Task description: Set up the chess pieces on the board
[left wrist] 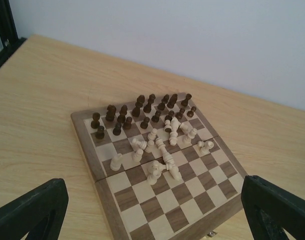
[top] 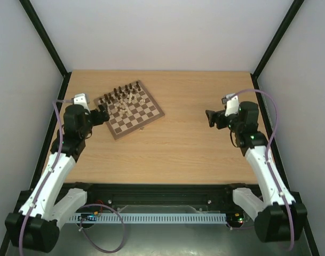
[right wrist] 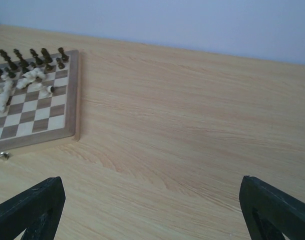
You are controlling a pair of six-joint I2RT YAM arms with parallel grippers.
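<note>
Currently the board [top: 131,109] is seen lying askew on the far left part of the table [top: 194,149]. Its far rows are filled with upright dark chess pieces [left wrist: 137,111], while pale chess pieces [left wrist: 160,150] are heaped near its middle, many toppled. The left hand [top: 102,114] is held released and empty just beside the board's left corner; the right hand [top: 211,118] is likewise spread wide, well apart from it.

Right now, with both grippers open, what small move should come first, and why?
Probably ease the left gripper down toward a toppled pale piece mid-board. The dark pieces stand in two rows at the far side of the board, while the pale ones lie jumbled, and the right gripper hangs well off to the side.
</note>
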